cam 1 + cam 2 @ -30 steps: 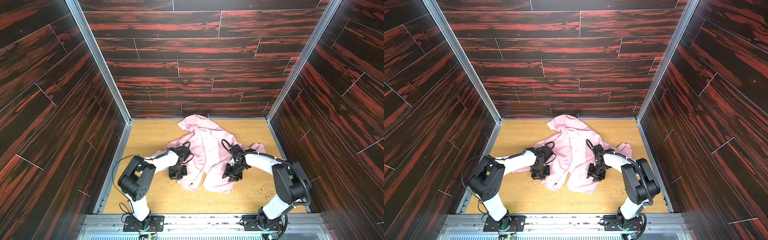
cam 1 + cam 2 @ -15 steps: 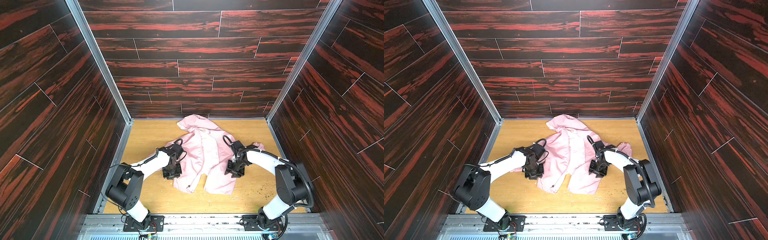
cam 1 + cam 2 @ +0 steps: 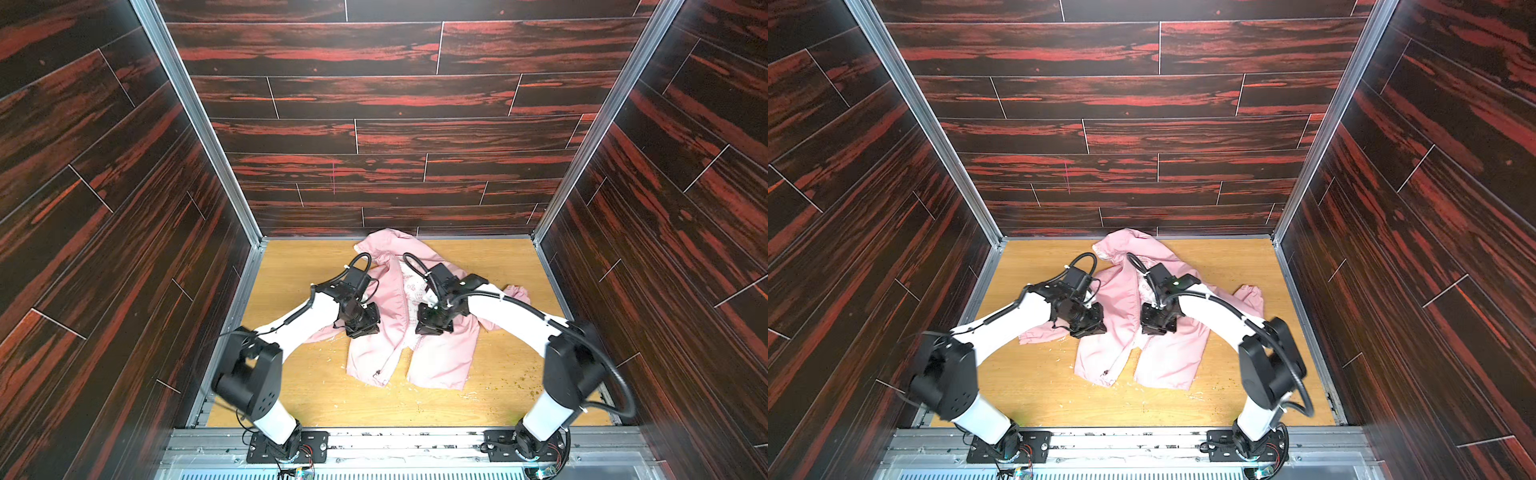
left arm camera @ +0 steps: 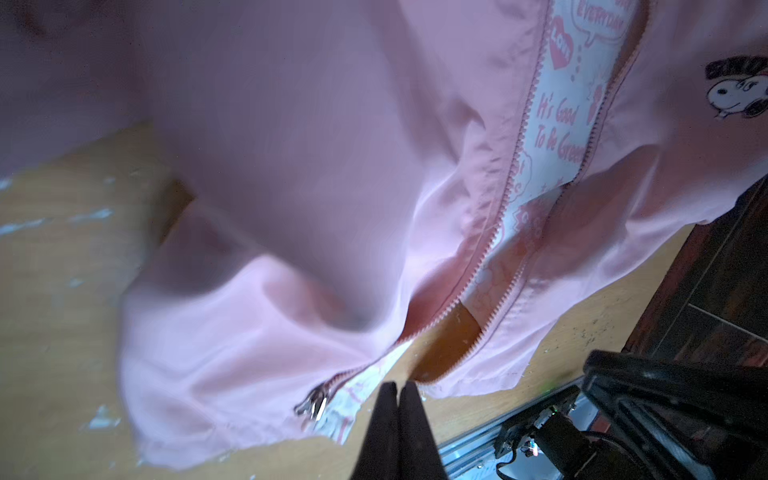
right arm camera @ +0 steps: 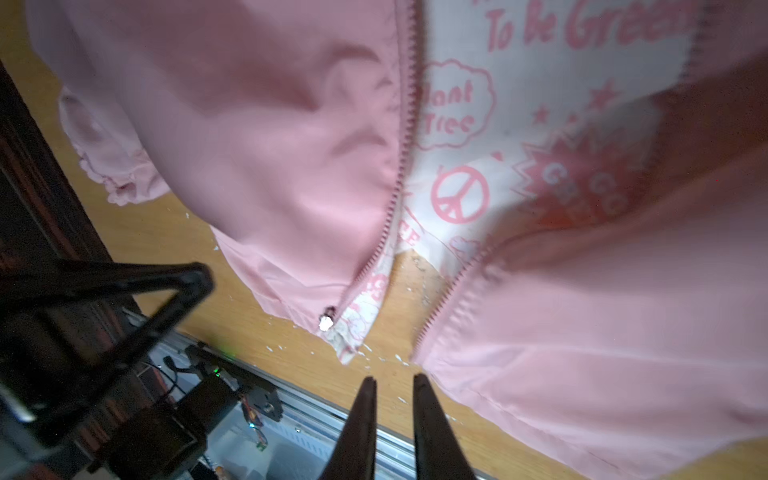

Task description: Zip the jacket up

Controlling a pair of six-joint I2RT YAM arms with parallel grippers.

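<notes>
Jacket (image 3: 440,353) (image 3: 1167,357) lies front-up on the desk (image 3: 299,374) (image 3: 1038,374), hood toward the back wall and hem toward the arm bases. The front is unzipped. The two rows of teeth stand apart and white printed lining shows between them, clearest in the wrist views (image 4: 291,166) (image 5: 249,124). The zipper slider (image 3: 377,372) (image 3: 1105,371) sits at the hem end of the panel on the left arm's side.

Left pincer (image 3: 363,330) (image 3: 1090,330) is over that same panel, up from the slider toward the hood. In its wrist view the fingers are pressed together with nothing between them (image 4: 399,388), and the slider (image 4: 316,405) shows close beside the tips. Contact with the fabric cannot be told.

Right pincer (image 3: 432,330) (image 3: 1156,330) is across the open front from the slider, at the inner edge of the opposite panel. Its fingers are slightly parted and empty (image 5: 392,380). The slider (image 5: 326,322) lies a little beyond the tips, with bare desk between.

A gathered cuff (image 3: 517,293) (image 5: 112,174) lies out on the right arm's side, well apart from the slider.

Versus half a second ago:
- Both pincers are closer to the open front. The left one has come in from the jacket's outer edge and the right one in from the outer part of its panel.
- The hem, slider and cuff lie about where they did.
</notes>
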